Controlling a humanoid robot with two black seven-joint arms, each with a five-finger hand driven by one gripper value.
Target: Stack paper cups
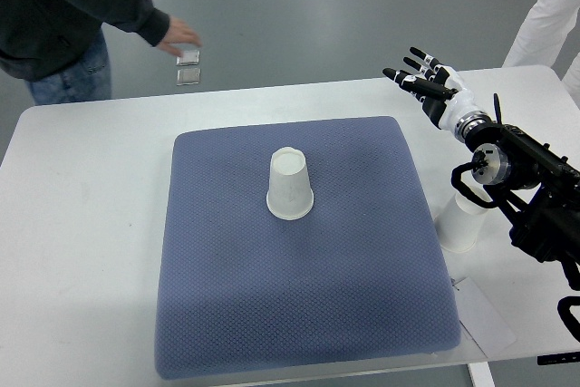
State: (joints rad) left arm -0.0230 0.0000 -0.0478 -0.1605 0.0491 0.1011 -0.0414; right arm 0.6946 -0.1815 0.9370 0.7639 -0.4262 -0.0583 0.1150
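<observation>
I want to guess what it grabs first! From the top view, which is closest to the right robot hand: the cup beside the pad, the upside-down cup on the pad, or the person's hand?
From the right robot hand:
1. Cup beside the pad, under its arm.
2. Upside-down cup, mid-pad.
3. Person's hand, far left.

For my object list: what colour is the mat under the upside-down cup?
Dusty blue-grey with a fine dotted weave; the mat shows in the top view.

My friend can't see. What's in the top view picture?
An upside-down white paper cup sits on a blue mat. The robot's right hand hangs open above the table, apart from it.
</observation>
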